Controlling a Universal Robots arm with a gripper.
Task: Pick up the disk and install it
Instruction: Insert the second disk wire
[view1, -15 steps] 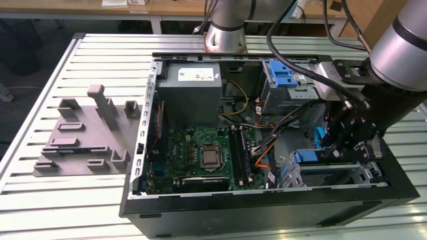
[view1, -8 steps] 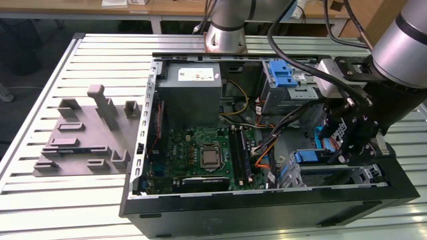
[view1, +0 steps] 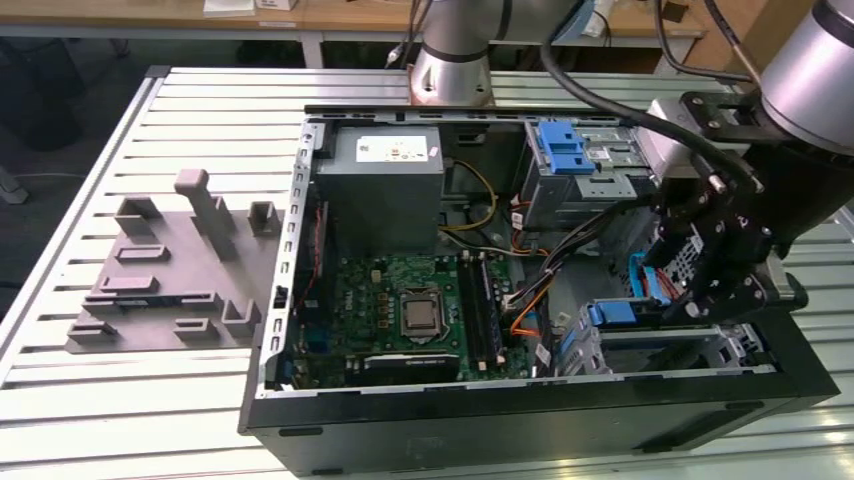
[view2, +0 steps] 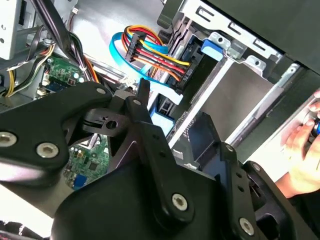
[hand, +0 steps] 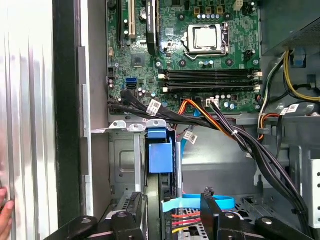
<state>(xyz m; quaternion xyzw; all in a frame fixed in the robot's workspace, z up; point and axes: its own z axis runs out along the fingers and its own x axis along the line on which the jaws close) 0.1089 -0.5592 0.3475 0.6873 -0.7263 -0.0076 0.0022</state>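
Release entry, exterior view: we log the end effector (view1: 674, 285) at about 3 o'clock of the open computer case (view1: 534, 420) on the bench (view1: 200, 100). It appears open around the disk (view1: 683, 258), which stands on edge down in the drive cage (view1: 694, 350) at 4 o'clock.

First wrist view: the disk (hand: 160, 155) is edge-on, its blue bracket toward the motherboard (hand: 200, 65).

Second wrist view: cables (view2: 150, 50) lie close by.

We judge insertion to be done. It calls for drawing the open gripper clear of the disk.
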